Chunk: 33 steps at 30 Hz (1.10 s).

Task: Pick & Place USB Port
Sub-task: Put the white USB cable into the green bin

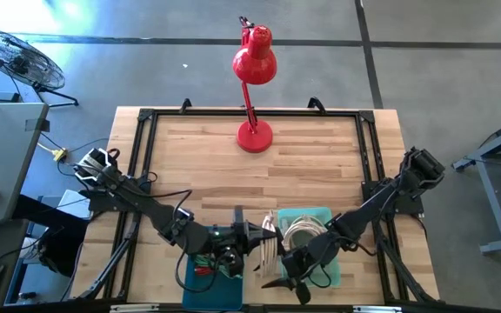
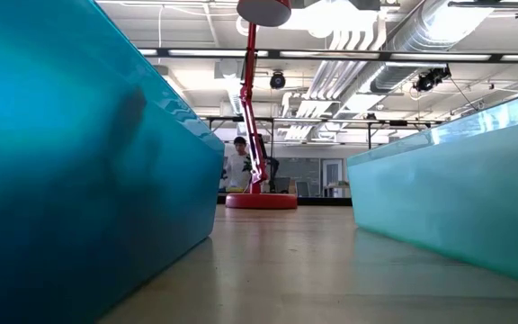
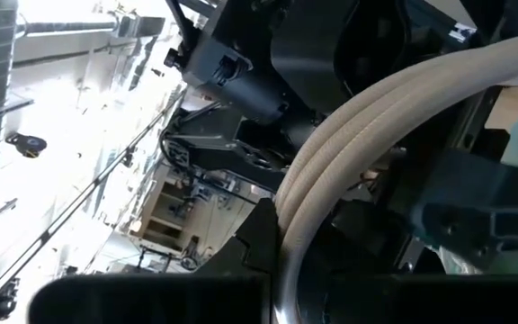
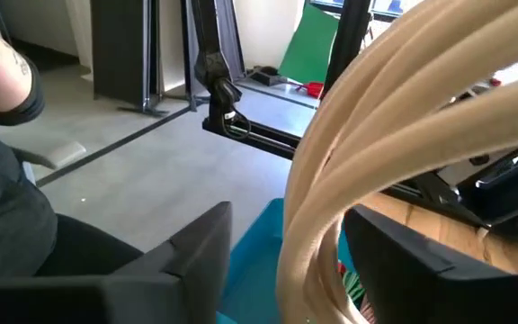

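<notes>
A bundle of cream USB cables [image 1: 276,233] hangs between the two bins near the table's near edge. More of it lies coiled [image 1: 303,231] in the light teal bin [image 1: 320,214]. My left gripper [image 1: 257,233] is shut on the bundle, just left of that bin. My right gripper [image 1: 286,280] sits at the bin's near side, open. In the right wrist view the cables [image 4: 331,180] pass between its spread fingers [image 4: 196,247]; whether they touch is unclear. The low view shows the two bin walls, with the red lamp between them. My left gripper holds the cream cable bundle [image 3: 306,209], several strands together, pinched between its fingers. It comes at it level from the table's left, with the fingers lying across the strands. The held stretch is lifted clear, and the strands hang down toward my right gripper.
A darker blue bin [image 1: 197,287] with red and green items sits under my left wrist, at the near edge. A red desk lamp [image 1: 254,135] stands at the far middle of the table. The wood between lamp and bins is bare. A person [image 4: 7,180] is beside the table.
</notes>
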Available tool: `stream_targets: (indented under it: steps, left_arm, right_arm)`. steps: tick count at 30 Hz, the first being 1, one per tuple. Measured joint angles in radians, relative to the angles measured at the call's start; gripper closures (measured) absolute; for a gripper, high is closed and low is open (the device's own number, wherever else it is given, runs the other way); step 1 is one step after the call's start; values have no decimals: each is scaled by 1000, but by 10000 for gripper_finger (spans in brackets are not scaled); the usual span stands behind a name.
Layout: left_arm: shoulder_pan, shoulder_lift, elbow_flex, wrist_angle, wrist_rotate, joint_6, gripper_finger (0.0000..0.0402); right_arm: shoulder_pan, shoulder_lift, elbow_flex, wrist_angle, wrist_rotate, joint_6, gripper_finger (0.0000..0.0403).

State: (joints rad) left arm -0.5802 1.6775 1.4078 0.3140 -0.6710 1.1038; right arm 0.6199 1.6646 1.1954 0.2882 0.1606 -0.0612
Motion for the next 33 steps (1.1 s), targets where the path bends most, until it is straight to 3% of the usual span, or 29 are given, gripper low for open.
stream_targets:
  steps: [3,7,9,15,21,33]
  left_arm:
    - [-1,0,0,0,-1,0,393]
    - [-3,0,0,-4,-26,0,393]
    - [-3,0,0,-4,-32,-5,393]
    - [-4,1,0,-7,-89,20,377]
    - [-19,3,0,-19,-265,80,350]
    - [-23,1,0,-168,-337,126,346]
  right_arm:
    - [0,0,0,0,-13,-8,255]
    - [-1,0,0,-12,-11,-26,363]
    - [4,-1,0,-15,-7,-66,386]
    - [28,-2,1,-37,91,-77,393]
    - [61,-3,2,-88,233,-77,393]
    - [118,-2,0,-233,499,-67,393]
